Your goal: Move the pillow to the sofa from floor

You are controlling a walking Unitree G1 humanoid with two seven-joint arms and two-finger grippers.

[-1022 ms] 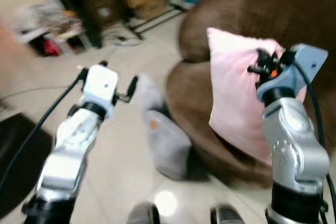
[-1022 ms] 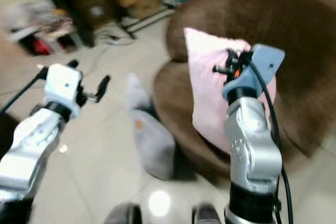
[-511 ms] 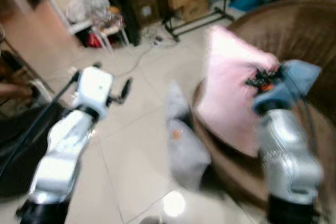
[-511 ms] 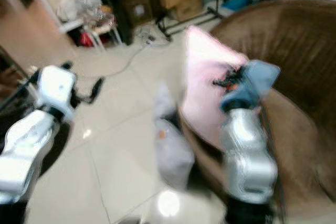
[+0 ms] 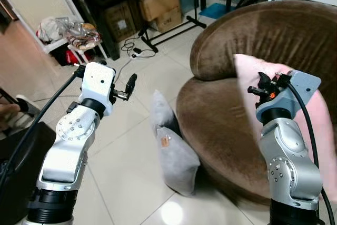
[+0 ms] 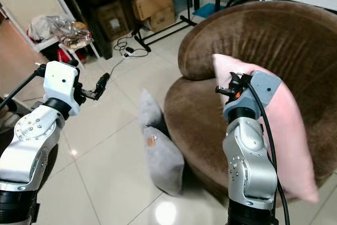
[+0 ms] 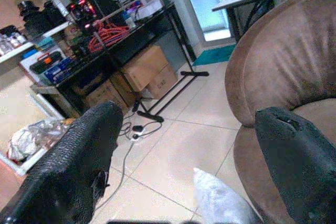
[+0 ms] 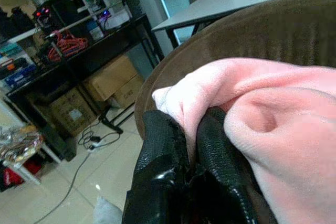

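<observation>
With fingers clamped on its corner, the right gripper (image 6: 231,89) now hangs the pink pillow (image 6: 287,130) at frame right over the brown sofa (image 6: 210,109), nearer release than a second ago, while the left gripper (image 5: 126,85) hovers with fingers apart at left.

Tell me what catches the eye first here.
A pink pillow pinched by the right gripper, held up over the round brown sofa. Next, two grey pillows lying on the tiled floor against the sofa's front edge. The left gripper hangs open above that floor.
</observation>
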